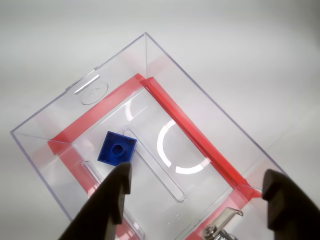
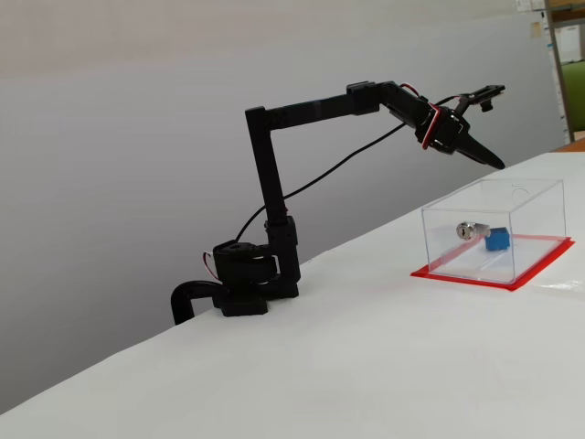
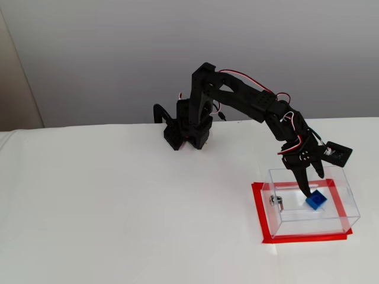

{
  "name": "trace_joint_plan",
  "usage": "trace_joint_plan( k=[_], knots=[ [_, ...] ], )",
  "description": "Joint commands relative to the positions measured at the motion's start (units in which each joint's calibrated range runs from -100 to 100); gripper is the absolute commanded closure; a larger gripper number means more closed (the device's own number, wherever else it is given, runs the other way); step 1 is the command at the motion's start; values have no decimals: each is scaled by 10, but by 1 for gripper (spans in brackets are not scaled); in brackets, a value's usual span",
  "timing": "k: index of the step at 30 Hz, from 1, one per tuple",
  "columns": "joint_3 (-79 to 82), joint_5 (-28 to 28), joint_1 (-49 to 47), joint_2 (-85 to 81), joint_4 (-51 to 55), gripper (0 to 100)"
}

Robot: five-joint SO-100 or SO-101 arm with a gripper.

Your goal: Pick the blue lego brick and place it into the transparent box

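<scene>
The blue lego brick [image 1: 117, 148] lies flat on the floor of the transparent box [image 1: 190, 132], studs down. In the wrist view my gripper [image 1: 197, 197] hangs above the box, open wide, with the brick just beyond the left fingertip [image 1: 117, 187] and nothing between the fingers. In a fixed view from the side the gripper [image 2: 489, 155] is clear above the box [image 2: 526, 197], and the brick [image 2: 497, 240] rests inside. In the fixed view from above, the gripper [image 3: 312, 182] hovers over the box [image 3: 308, 225] close to the brick [image 3: 316, 201].
A silver lock cylinder [image 2: 468, 230] sits on one box wall, seen also from above as the lock [image 3: 276, 202]. The box stands on a white table [image 3: 118, 207]. The arm's base [image 3: 188, 133] is at the table's back edge.
</scene>
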Motion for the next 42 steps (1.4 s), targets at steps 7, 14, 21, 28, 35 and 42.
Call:
trace_joint_plan(
  k=[7,14,21,28,35,42],
  knots=[
    [-38,2,4,-32,-9,71],
    [-33,3,21,-65,-8,83],
    [0,3,55,-119,-7,98],
    [100,-2,146,-238,-15,98],
    [193,-3,289,-361,-15,98],
    [270,-3,407,-460,-15,98]
  ],
)
